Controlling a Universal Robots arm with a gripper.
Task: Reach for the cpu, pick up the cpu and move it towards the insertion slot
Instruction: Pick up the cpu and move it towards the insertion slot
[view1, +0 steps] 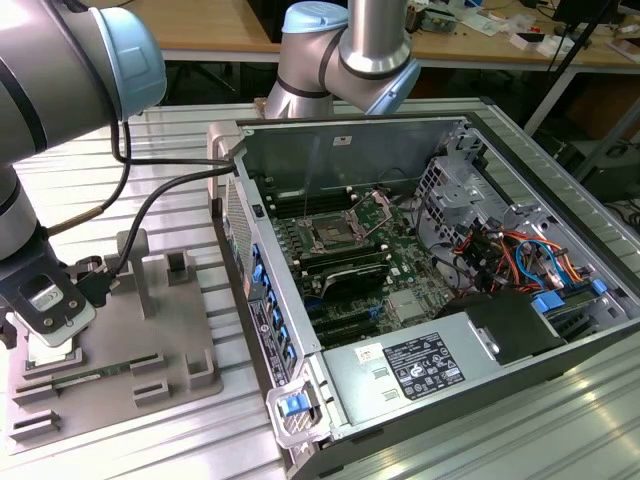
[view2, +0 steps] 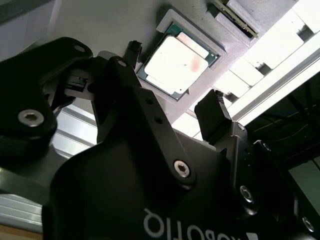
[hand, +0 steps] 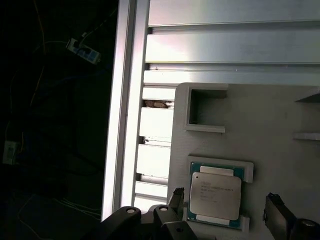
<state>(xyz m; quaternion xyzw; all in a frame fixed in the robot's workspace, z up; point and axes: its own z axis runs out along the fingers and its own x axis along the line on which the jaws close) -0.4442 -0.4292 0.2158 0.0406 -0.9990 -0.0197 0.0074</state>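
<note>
First wrist view: gripper (hand: 223, 198) spread, flanking cpu (hand: 215, 194)

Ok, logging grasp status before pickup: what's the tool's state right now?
Tool: open, poised over the cpu, holding nothing.

Bench clutter, non-task items

Lower left of the exterior view: grey plastic tray (view1: 170, 325) with posts and recesses, sitting on the ribbed aluminium surface (view1: 150, 445). In the second wrist view a memory stick (view2: 234, 16) lies in a tray recess. Centre-right: open PC case (view1: 350, 150), side panel off, with the power supply (view1: 400, 365) at its lower edge, a red/blue cable bundle (view1: 510, 255) on the right, and a blue latch (view1: 293, 405) at the front corner. Wooden desks (view1: 210, 25) run across the top.
</note>
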